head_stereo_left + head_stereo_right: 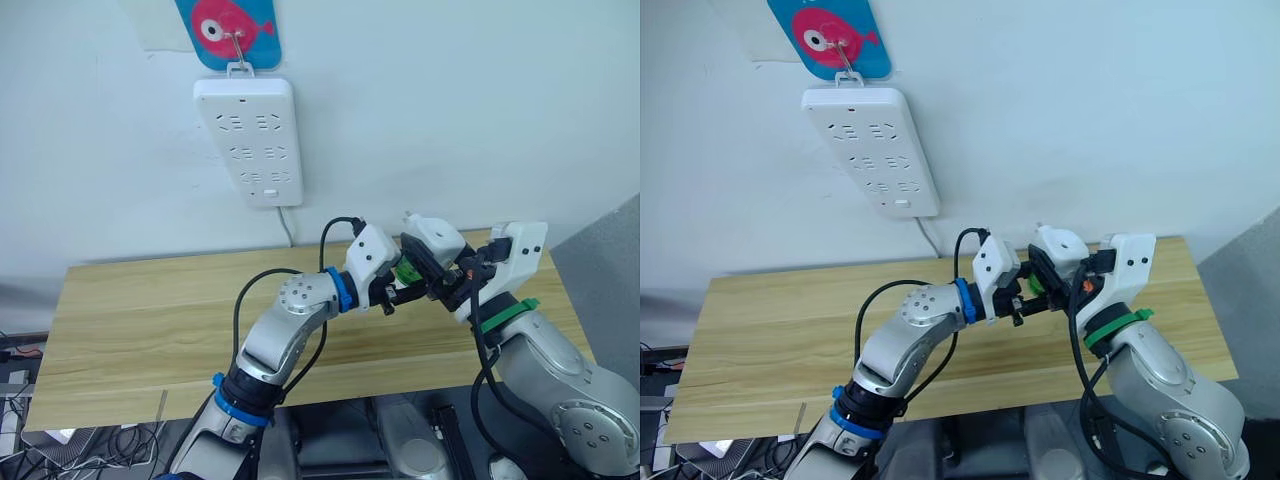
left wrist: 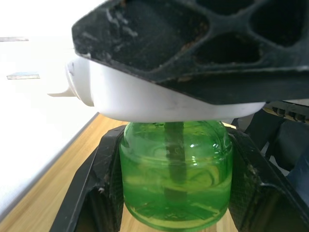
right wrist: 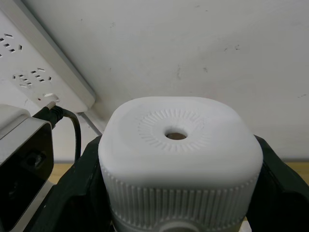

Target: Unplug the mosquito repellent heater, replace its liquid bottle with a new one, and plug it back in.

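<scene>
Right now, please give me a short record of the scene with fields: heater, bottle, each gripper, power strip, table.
heater: white mosquito repellent heater, unplugged, held above the table in front of the wall
bottle: green liquid bottle, dark wick inside, neck in the heater's underside
left gripper: shut on the liquid bottle
right gripper: shut on the heater's sides
power strip: white, hanging on the wall, nothing plugged in
table: light wood

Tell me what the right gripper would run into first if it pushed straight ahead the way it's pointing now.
Likely the white wall, judging by the right wrist view. The right gripper, shut on the mosquito repellent heater, points at bare wall beside the power strip; depth is unclear.
</scene>
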`<state>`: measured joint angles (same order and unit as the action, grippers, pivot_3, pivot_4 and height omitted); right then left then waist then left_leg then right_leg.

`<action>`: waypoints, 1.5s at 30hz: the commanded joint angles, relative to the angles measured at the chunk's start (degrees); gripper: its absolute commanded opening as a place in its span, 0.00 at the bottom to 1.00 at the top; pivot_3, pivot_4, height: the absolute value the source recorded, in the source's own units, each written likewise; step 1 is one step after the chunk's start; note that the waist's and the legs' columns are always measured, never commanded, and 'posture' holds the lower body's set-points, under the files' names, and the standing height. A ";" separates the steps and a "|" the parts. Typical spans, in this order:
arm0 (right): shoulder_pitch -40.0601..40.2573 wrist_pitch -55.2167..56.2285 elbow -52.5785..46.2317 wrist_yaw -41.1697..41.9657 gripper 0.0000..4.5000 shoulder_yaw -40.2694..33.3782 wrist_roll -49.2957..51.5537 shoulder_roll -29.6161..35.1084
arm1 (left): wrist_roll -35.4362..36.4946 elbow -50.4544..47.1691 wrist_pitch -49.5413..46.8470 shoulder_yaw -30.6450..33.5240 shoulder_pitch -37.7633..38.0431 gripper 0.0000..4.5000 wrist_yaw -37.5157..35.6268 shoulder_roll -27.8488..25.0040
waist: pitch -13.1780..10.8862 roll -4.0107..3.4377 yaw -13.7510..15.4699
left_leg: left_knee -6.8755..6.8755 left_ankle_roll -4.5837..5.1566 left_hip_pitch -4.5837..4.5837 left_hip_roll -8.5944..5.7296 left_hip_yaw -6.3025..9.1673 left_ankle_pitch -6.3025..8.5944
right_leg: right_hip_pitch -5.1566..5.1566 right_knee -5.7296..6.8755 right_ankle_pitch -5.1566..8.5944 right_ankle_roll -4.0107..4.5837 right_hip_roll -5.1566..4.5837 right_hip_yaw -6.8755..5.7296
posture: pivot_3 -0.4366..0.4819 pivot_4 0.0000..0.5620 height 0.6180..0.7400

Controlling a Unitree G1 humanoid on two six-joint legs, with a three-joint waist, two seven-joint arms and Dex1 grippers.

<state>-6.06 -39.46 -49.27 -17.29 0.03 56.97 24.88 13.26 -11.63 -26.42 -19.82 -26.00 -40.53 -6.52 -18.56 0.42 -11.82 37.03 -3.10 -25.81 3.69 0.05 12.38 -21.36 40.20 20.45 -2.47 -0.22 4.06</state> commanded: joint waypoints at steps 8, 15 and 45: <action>-1.18 0.77 -0.50 5.02 0.67 -1.78 -4.45 1.29 | 10.88 -15.59 -4.50 13.49 10.30 1.00 -4.27 -14.09 | 0.02 -0.02 -0.29 | -0.01 -0.03 0.13 0.05 -0.01 -0.02 | -0.02 0.17 0.00 0.00 0.02 0.04 | 0.17 0.53 1.00; -3.88 -1.37 0.84 16.16 0.67 -1.88 -1.61 6.47 | 18.38 -11.56 -9.68 31.86 5.89 1.00 -6.59 -30.62 | 0.03 0.02 2.07 | -0.03 -0.60 0.40 0.01 0.13 -0.35 | -0.02 0.73 0.01 -0.01 0.02 0.02 | 0.27 0.51 1.00; -10.67 -4.41 4.05 17.30 0.67 -3.84 1.04 3.73 | 9.01 30.41 14.82 20.75 -24.58 1.00 -29.43 -29.57 | 0.39 0.62 6.46 | -0.01 -1.02 -0.10 -0.01 0.78 -0.70 | -0.32 0.89 -0.06 0.07 0.07 -0.66 | 0.25 0.45 1.00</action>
<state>-16.77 -44.87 -42.58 -0.40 -2.76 57.65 28.89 22.16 18.81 -11.79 1.21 -49.21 -68.68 -36.17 -18.17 1.04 -5.37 37.02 -4.12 -25.92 3.69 0.83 11.68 -21.69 41.09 20.39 -2.40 -0.15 3.39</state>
